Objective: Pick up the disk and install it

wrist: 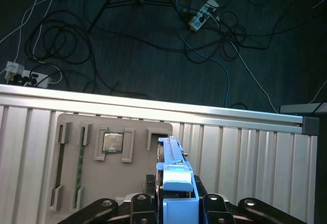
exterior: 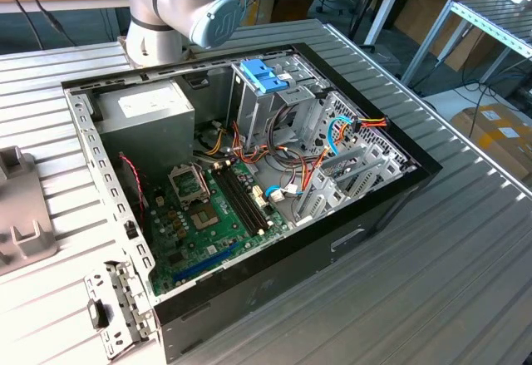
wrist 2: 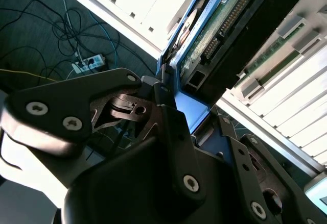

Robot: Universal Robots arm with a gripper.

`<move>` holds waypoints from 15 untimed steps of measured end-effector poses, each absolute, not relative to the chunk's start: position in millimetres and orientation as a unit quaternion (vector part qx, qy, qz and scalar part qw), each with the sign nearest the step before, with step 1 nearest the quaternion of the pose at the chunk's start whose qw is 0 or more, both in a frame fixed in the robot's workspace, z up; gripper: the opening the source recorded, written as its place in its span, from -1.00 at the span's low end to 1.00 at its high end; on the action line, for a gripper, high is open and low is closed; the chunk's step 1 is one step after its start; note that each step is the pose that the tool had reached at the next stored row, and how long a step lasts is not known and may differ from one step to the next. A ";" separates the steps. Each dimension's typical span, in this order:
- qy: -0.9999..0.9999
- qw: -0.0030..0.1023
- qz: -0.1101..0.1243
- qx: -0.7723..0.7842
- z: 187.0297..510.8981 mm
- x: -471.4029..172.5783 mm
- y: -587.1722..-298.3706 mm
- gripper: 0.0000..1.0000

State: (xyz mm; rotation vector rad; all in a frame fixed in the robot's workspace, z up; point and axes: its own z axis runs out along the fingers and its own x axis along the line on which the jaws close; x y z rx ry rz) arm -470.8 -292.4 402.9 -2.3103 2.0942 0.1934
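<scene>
1 disk [wrist: 171, 153], apparently tight in 1 gripper [wrist: 174, 196]

Blue-railed disk [wrist 2: 236, 26] in the pincer's [wrist 2: 192, 110] grip

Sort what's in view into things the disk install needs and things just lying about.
For the job:
- the disk, clamped on edge in the gripper
- the open computer case

Lying about:
- processor chip and memory stick in the grey tray
- power strip and cables on the floor
</scene>
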 end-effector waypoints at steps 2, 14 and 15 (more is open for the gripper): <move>0.670 0.009 0.062 -0.739 404.3 -470.7 -292.4 -0.25; 0.670 0.009 0.062 -0.739 408.3 -470.8 -292.4 -0.25; 0.670 0.009 0.062 -0.739 408.6 -470.7 -292.4 -0.25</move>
